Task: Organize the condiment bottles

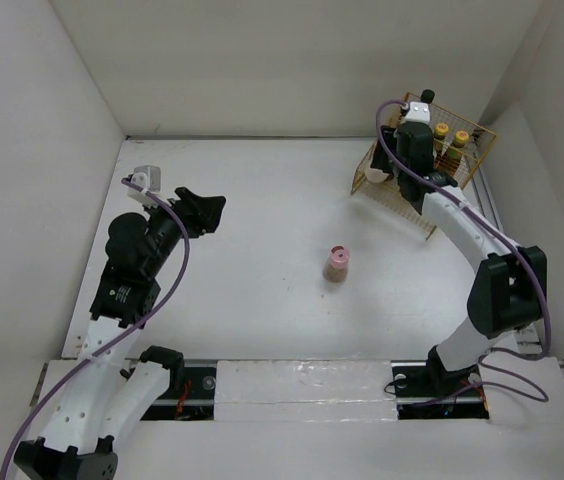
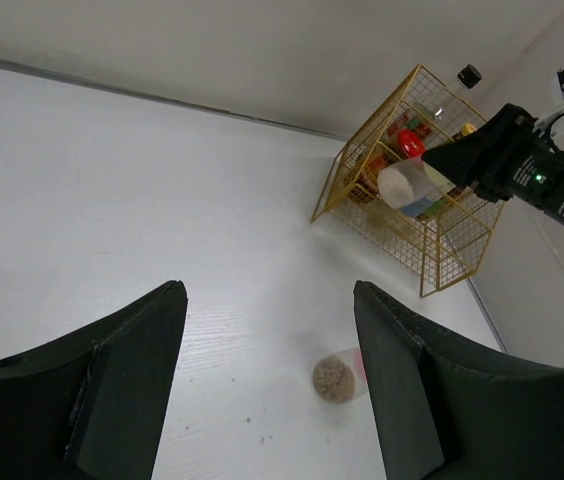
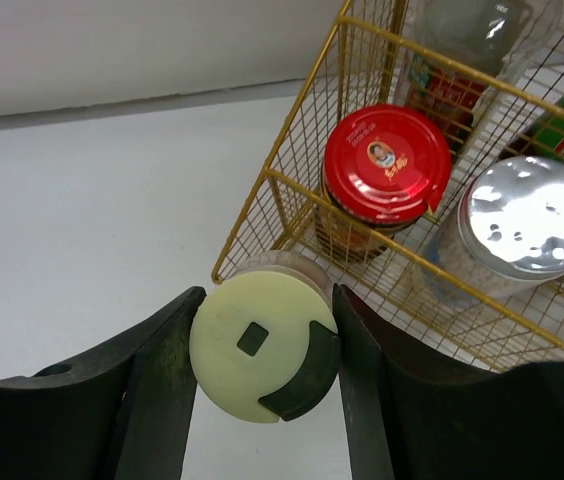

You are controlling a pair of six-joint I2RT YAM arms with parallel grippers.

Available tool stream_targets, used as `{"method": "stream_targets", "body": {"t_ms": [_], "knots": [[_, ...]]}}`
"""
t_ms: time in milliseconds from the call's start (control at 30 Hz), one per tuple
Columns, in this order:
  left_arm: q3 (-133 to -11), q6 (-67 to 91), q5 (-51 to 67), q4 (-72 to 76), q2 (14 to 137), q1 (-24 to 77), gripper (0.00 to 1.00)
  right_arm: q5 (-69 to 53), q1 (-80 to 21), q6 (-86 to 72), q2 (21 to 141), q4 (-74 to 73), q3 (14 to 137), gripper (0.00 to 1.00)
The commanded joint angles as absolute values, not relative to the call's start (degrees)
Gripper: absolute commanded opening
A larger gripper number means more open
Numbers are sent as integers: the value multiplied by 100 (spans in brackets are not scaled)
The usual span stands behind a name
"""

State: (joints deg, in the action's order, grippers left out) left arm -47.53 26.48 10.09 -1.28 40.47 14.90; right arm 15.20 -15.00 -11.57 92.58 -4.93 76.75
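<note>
Right gripper [image 3: 267,335] clasps cream-capped bottle [image 3: 250,352] beside basket [image 3: 292,187].

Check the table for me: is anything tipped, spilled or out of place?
Yes. The pink-capped bottle stands upright mid-table, alone, far from the basket holding other bottles. No spill is visible.

A yellow wire basket [image 1: 480,140] stands in the upper right of the overhead view, set at an angle to the white walls [image 1: 302,60] - close to their corner. It rests on a white table [image 1: 252,230], whose bare surface carries a few small dark specks.
</note>
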Motion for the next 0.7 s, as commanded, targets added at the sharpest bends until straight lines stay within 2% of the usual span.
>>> {"method": "stream_targets", "body": {"t_ms": [0, 533, 667], "knots": [[-4737, 2672, 1072, 193, 4069, 1459, 64, 1372, -1354, -1002, 9272, 53, 8156, 41], [-4737, 2672, 1011, 141, 4131, 1459, 64, 1634, -1406, -932, 10143, 167, 8042, 42], [-4737, 2672, 1011, 141, 4131, 1459, 64, 1635, -1406, -932, 10414, 220, 8042, 49]]}}
